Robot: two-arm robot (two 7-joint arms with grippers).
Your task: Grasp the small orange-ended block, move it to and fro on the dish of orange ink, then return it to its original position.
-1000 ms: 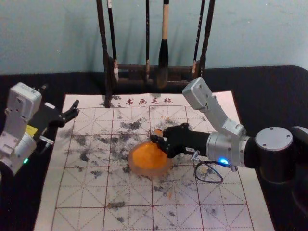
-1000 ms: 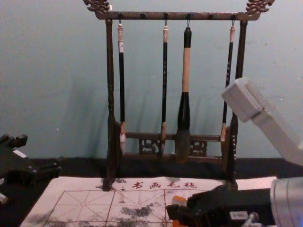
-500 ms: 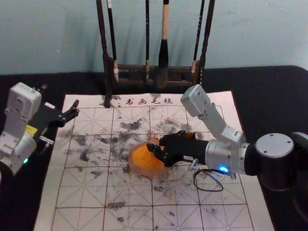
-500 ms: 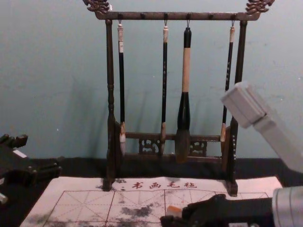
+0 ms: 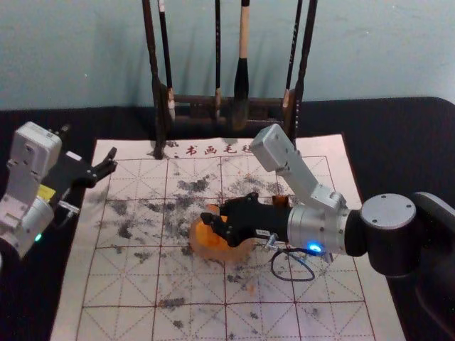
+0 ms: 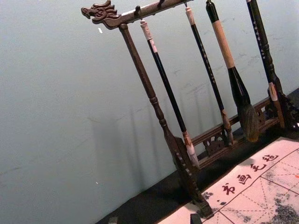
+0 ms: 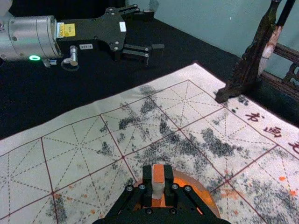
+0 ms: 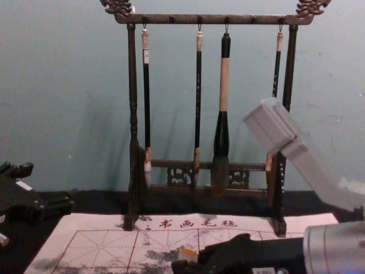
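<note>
Claw (image 5: 216,219) gripping block (image 7: 158,179) over dish (image 5: 222,251).

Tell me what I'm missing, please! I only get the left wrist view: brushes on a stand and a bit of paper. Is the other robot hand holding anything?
Observer: Yes, the right gripper is pinching a small block, orange end up.

Operator: Ooh, and what's underneath it?

Observer: A round dish of orange ink. I can't tell whether the block touches the ink.

Operator: And where is the hand my camera rides on?

Observer: The left gripper is off by the left edge of the marked paper sheet, away from the dish.
</note>
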